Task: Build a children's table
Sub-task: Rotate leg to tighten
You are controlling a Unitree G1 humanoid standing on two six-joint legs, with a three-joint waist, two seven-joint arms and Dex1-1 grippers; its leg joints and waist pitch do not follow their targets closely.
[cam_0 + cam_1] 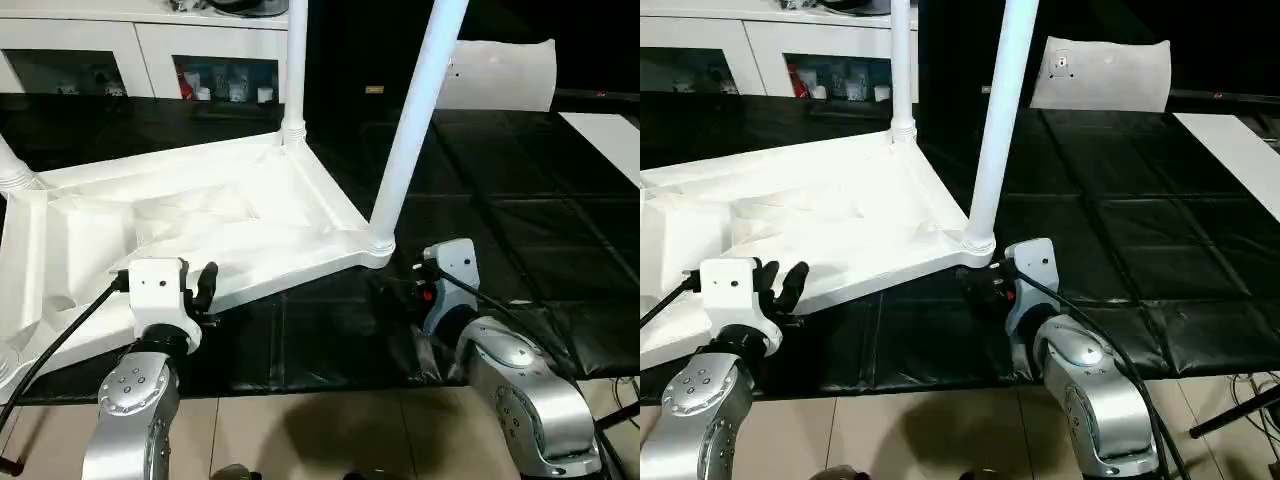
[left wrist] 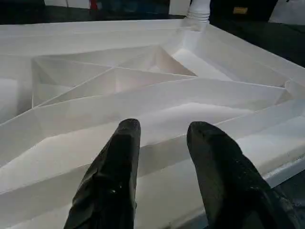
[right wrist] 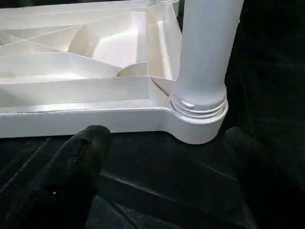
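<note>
The children's table lies upside down on the black mat, its white ribbed top [image 1: 230,215] flat at the near left. One white leg [image 1: 295,70] stands in the far corner socket. Another leg [image 1: 410,120] stands in the near right socket [image 1: 379,243], and a third leg [image 1: 12,175] shows at the left edge. My left gripper [image 1: 205,285] hovers at the top's front rim [image 2: 143,157], open, with nothing between its fingers [image 2: 119,157]. My right gripper [image 3: 167,143] is open wide just in front of the near right socket [image 3: 198,119], a finger [image 3: 76,167] on either side and apart from it.
A white glass-door cabinet [image 1: 150,50] stands along the back. A flat white sheet [image 1: 500,70] leans at the back right, and another white panel [image 1: 610,135] lies at the right edge. The black mat [image 1: 500,200] ends near me at the tiled floor [image 1: 300,430].
</note>
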